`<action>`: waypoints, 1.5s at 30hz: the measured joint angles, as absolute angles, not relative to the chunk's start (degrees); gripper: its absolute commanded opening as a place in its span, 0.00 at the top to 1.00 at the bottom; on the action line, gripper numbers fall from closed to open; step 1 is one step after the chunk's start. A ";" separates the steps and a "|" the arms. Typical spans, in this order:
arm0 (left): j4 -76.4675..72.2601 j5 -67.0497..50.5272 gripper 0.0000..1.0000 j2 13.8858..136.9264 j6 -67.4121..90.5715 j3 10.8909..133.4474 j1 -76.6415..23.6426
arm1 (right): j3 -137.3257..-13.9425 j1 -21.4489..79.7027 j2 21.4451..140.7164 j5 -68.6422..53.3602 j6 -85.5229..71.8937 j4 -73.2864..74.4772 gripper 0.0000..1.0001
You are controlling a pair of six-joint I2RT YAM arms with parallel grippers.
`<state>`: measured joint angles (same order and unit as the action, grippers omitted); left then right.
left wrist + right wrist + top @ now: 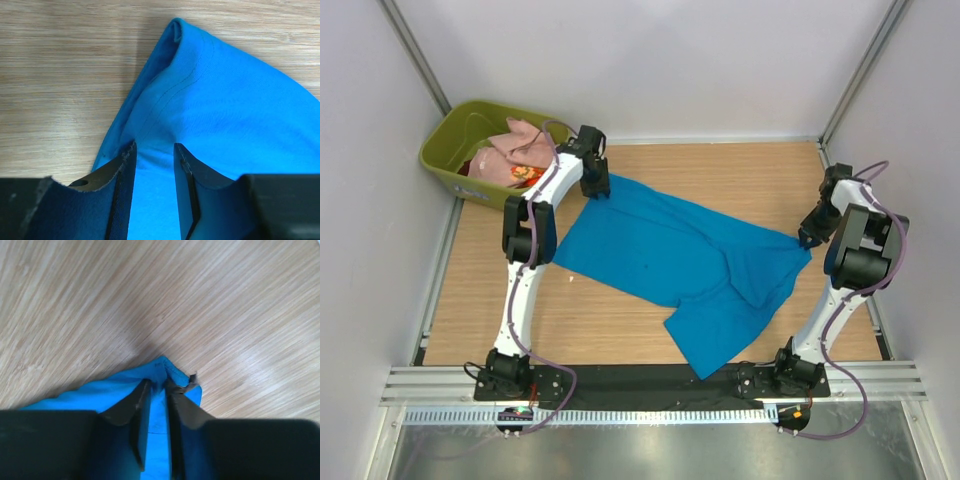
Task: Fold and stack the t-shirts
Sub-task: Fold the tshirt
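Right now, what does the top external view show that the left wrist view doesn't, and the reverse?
Only the top external view: the olive-green tub holding a pale pink shirt and a red-orange patterned shirt, plus the right gripper pinching a corner of the blue t-shirt. Only the left wrist view: the stitched hem seam, and cloth lying loose beneath the left gripper's parted fingers. Both: the blue t-shirt, left gripper and wooden table.
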<state>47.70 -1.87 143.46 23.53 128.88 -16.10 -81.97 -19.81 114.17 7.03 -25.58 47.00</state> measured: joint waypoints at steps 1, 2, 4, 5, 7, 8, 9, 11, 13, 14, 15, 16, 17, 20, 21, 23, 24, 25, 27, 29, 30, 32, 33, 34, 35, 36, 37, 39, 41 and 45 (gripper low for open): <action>47.70 -1.87 0.61 143.44 23.53 128.88 -16.10 | -82.13 -19.73 114.17 6.96 -25.56 47.05 0.70; 47.70 -1.87 0.60 143.44 23.53 128.90 -16.10 | -82.39 -19.68 114.19 6.98 -25.65 47.20 0.67; 48.01 -2.07 0.57 143.44 23.53 129.14 -16.10 | -83.72 -19.51 114.61 7.57 -25.65 48.40 0.60; 48.34 -2.07 0.56 143.44 23.53 129.25 -16.10 | -84.71 -19.25 114.80 8.51 -25.65 49.34 0.59; 49.15 -2.15 0.55 143.39 23.57 129.49 -16.08 | -87.11 -18.48 114.93 10.46 -25.63 51.64 0.56; 49.50 -2.24 0.55 143.35 23.62 129.60 -16.05 | -88.64 -17.89 114.93 11.73 -25.63 52.99 0.54; 49.80 -2.44 0.55 143.26 23.68 129.62 -16.03 | -89.76 -17.34 114.93 12.49 -25.63 53.76 0.51; 50.59 -2.98 0.55 142.80 24.08 129.62 -15.99 | -92.23 -15.11 114.89 14.52 -25.58 55.57 0.48; 51.20 -3.55 0.56 141.97 24.73 129.54 -15.92 | -94.02 -11.84 114.72 15.92 -25.56 57.17 0.46; 51.40 -3.90 0.57 141.29 25.08 129.43 -15.92 | -94.50 -9.93 114.50 16.49 -25.39 57.84 0.45; 51.33 -4.25 0.57 140.35 25.28 129.01 -15.90 | -94.65 -7.81 114.08 16.67 -25.19 58.39 0.45; 51.44 -4.54 0.58 139.24 25.41 128.46 -15.88 | -94.65 -5.65 113.60 16.69 -24.93 58.98 0.45; 51.40 -4.82 0.58 137.99 25.54 127.79 -15.88 | -94.63 -3.11 113.01 16.51 -24.43 59.55 0.46; 51.33 -5.48 0.60 134.13 25.69 125.10 -15.84 | -93.30 4.14 110.39 14.55 -23.09 59.75 0.56; 51.29 -5.74 0.60 132.81 25.76 124.03 -15.81 | -92.29 6.22 109.27 13.43 -22.68 59.77 0.59; 51.05 -6.31 0.60 130.23 25.98 121.32 -15.81 | -89.43 10.20 107.00 10.46 -22.26 59.46 0.69; 51.05 -6.72 0.61 129.05 26.17 119.83 -15.81 | -87.83 11.60 106.04 9.13 -22.02 59.68 0.71; 50.78 -7.31 0.61 127.55 26.46 117.58 -15.84 | -86.15 12.47 105.23 8.05 -22.02 59.48 0.76; 50.81 -8.08 0.62 126.19 26.68 115.26 -16.01 | -82.67 13.41 104.20 6.24 -21.93 59.42 0.81; 50.61 -8.86 0.62 125.23 26.87 112.86 -16.36 | -79.70 13.56 104.12 4.62 -21.74 58.78 0.87; 50.68 -9.28 0.62 124.81 27.03 111.50 -16.62 | -78.32 13.65 104.14 3.57 -21.76 58.28 0.87; 50.61 -10.09 0.62 124.33 27.14 109.62 -17.39 | -76.55 13.78 104.16 1.30 -21.87 57.84 0.88; 50.50 -10.39 0.62 124.05 27.20 108.81 -17.76 | -76.09 13.78 104.18 0.08 -21.93 57.49 0.87; 50.46 -10.81 0.62 123.61 27.49 107.83 -18.26 | -75.92 13.82 104.27 -1.04 -21.96 57.12 0.87; 50.43 -11.25 0.62 123.17 27.79 106.94 -18.76 | -75.92 14.00 104.47 -2.02 -22.00 56.69 0.85; 50.30 -11.77 0.62 122.76 28.10 106.08 -19.18 | -75.92 14.24 104.73 -2.87 -22.09 56.10 0.85; 49.93 -12.34 0.62 122.28 28.34 105.16 -19.51 | -75.92 14.52 105.14 -3.60 -22.15 55.57 0.85; 49.67 -13.47 0.63 121.62 28.71 103.81 -20.16 | -75.85 15.09 106.28 -4.40 -22.33 54.68 0.85; 49.56 -14.11 0.63 121.43 29.15 103.04 -20.32 | -75.46 15.42 107.04 -4.40 -22.41 53.91 0.85; 49.50 -14.46 0.63 121.40 29.56 102.32 -20.12 | -75.26 15.70 107.98 -2.52 -22.26 53.87 0.85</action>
<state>49.50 -14.46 121.40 29.56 102.32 -20.12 -75.26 15.70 107.98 -2.52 -22.26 53.87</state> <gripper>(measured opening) 0.372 0.146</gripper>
